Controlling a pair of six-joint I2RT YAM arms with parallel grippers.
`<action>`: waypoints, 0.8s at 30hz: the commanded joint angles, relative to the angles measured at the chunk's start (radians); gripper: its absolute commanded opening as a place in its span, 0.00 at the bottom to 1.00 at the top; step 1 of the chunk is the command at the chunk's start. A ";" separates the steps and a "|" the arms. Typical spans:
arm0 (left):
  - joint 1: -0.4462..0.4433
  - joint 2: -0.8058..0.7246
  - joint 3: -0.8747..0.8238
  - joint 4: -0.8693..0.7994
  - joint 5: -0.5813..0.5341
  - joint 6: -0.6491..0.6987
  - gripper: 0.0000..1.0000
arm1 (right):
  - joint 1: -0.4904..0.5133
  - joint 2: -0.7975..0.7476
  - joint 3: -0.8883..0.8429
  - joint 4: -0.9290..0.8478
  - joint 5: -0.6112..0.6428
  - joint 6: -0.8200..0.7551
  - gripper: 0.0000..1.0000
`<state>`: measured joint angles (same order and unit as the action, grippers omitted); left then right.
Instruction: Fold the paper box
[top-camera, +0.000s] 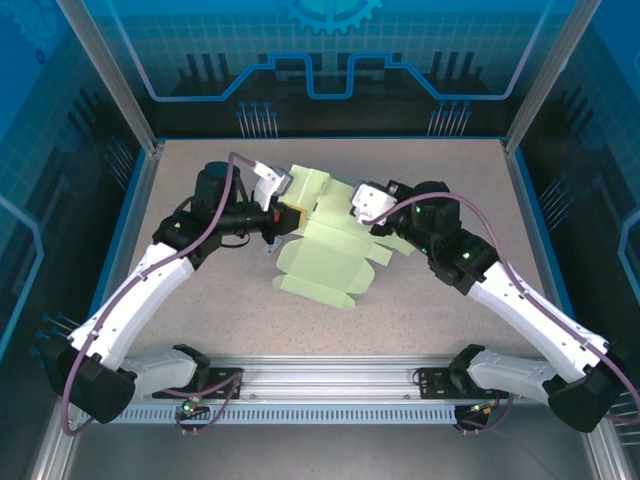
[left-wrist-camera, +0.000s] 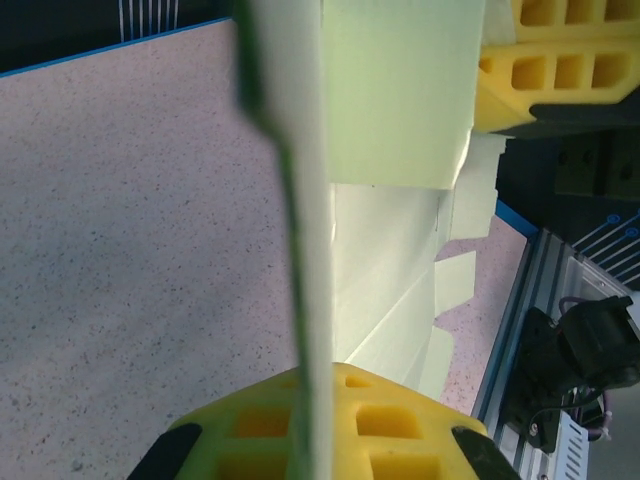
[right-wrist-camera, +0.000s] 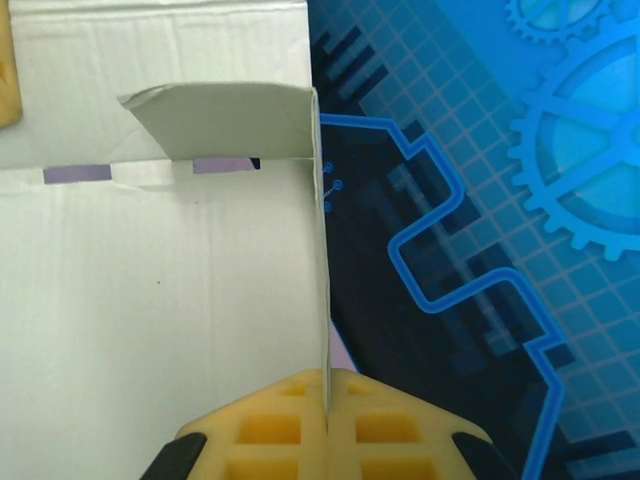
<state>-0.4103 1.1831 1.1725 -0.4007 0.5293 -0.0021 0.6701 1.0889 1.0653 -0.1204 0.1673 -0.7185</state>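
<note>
Paper box (top-camera: 325, 250) is mid-bench (top-camera: 200, 300), between your two arms. It is pale mint card, partly folded. The near flaps hang above the surface and the far part looks raised.

Your left pincer (top-camera: 283, 218) is at the box's left edge, pinching a card panel. In the left wrist view that panel runs edge-on, straight down between the yellow pads (left-wrist-camera: 400, 430), with more flaps spread out behind it.

Your right pincer (top-camera: 360, 208) is at the box's far-right side, also pinching card. In the right wrist view a thin wall of the box stands edge-on, clamped between its yellow pads (right-wrist-camera: 270, 425), and a small flap is bent over near the top.

The two pincers are near each other with the box between them.
</note>
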 joint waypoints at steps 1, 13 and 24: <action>-0.002 -0.001 0.033 0.093 0.033 -0.017 0.00 | 0.012 0.036 -0.024 -0.016 0.089 -0.013 0.00; -0.002 0.098 -0.051 0.142 -0.034 -0.046 0.04 | -0.207 0.124 0.112 -0.474 -0.446 0.443 0.00; -0.002 0.285 -0.114 0.249 -0.081 -0.072 0.40 | -0.338 0.256 -0.004 -0.435 -0.532 0.560 0.00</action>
<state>-0.4141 1.4258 1.0744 -0.2195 0.4820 -0.0673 0.3607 1.3121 1.0721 -0.5392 -0.3264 -0.2115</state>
